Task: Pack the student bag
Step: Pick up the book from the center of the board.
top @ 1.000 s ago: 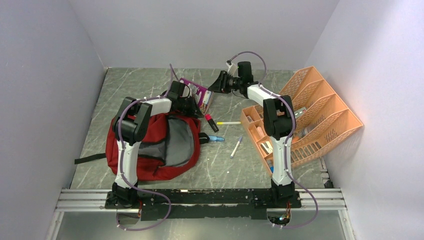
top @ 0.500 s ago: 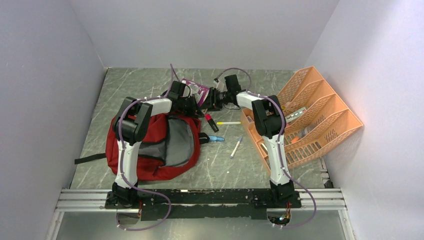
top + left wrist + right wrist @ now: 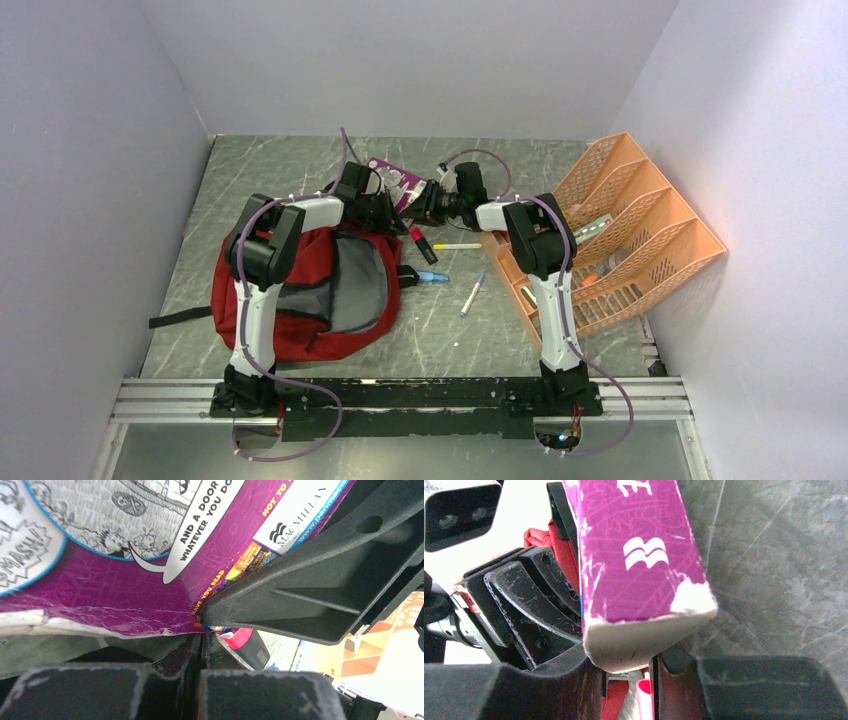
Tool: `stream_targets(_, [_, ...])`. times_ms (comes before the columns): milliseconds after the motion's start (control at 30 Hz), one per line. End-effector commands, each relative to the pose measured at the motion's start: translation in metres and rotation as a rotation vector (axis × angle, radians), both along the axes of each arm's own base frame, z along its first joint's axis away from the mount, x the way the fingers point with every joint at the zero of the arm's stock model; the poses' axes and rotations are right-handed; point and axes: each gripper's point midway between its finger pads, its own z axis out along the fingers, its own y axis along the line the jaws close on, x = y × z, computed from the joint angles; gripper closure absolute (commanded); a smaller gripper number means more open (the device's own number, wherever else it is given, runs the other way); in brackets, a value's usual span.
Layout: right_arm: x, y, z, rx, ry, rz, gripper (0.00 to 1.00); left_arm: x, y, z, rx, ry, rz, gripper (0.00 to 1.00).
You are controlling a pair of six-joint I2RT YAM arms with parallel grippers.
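Dark red fabric marked the student bag (image 3: 300, 300), which lay on the grey marbled table (image 3: 250, 170) at about 8 o'clock from centre, its mouth unzipped and grey lining showing. At 1 o'clock from the bag's mouth, a purple book (image 3: 393, 184) sat between the two grippers.

The left gripper (image 3: 383, 213) was at the book's 7 o'clock side with its jaws pressed together. The left wrist view showed a sliver of dark red in the seam between them, possibly bag fabric, but this could not be confirmed.

The right gripper (image 3: 432, 203) met the book from 3 o'clock. Its jaws stood partly apart, with the book's worn lower corner sitting over the gap. Whether they clamped it could not be established.

A pink marker (image 3: 423, 245) lay at 6 o'clock from the book, near the bag's top edge. An orange organiser (image 3: 640, 230) stood well apart at 3 o'clock, near the right wall.
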Motion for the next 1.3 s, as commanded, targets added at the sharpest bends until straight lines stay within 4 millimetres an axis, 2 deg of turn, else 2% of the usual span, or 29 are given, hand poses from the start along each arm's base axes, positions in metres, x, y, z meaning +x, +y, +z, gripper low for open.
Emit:
stream_targets(0, [0.011, 0.012, 0.033, 0.025, -0.133, -0.052, 0.96, -0.04, 0.028, -0.063, 0.214, 0.117, -0.005, 0.95])
stream_targets(100, [0.017, 0.003, 0.048, -0.038, -0.213, -0.096, 1.0, -0.03, 0.025, -0.025, 0.196, 0.05, -0.006, 0.85])
stream_targets(167, [0.023, -0.005, 0.064, -0.089, -0.28, -0.125, 1.0, -0.023, 0.024, 0.007, 0.168, -0.012, -0.006, 0.73])
stream_targets(267, [0.028, -0.015, 0.091, -0.142, -0.364, -0.148, 1.0, -0.014, 0.028, 0.059, 0.145, -0.119, 0.006, 0.58])
stream_targets(333, [0.03, -0.021, 0.11, -0.183, -0.419, -0.157, 1.0, -0.01, 0.033, 0.099, 0.129, -0.207, 0.018, 0.52])
stream_targets(533, [0.022, -0.043, 0.173, -0.247, -0.545, -0.219, 1.0, -0.013, 0.062, 0.196, 0.091, -0.442, 0.085, 0.4])
stream_targets(633, [0.008, -0.056, 0.202, -0.273, -0.586, -0.244, 1.0, -0.023, 0.084, 0.236, 0.109, -0.555, 0.137, 0.29])
stream_targets(767, [-0.031, -0.064, 0.239, -0.243, -0.64, -0.186, 1.0, -0.046, 0.116, 0.266, 0.162, -0.647, 0.205, 0.16])
stream_targets(867, [-0.075, -0.065, 0.264, -0.19, -0.686, -0.085, 1.0, -0.069, 0.131, 0.284, 0.155, -0.704, 0.235, 0.1])
stream_targets(967, [-0.123, -0.067, 0.281, -0.127, -0.738, 0.032, 1.0, -0.091, 0.145, 0.302, 0.139, -0.769, 0.285, 0.04])
stream_targets(1067, [-0.17, -0.067, 0.298, -0.036, -0.785, 0.153, 1.0, -0.117, 0.161, 0.322, 0.121, -0.847, 0.335, 0.03])
stream_targets(1133, [-0.196, -0.067, 0.302, 0.019, -0.794, 0.232, 1.0, -0.132, 0.165, 0.333, 0.095, -0.884, 0.337, 0.03])
stream_targets(1267, [-0.237, -0.07, 0.308, 0.087, -0.811, 0.38, 1.0, -0.162, 0.157, 0.353, -0.003, -0.933, 0.273, 0.03])
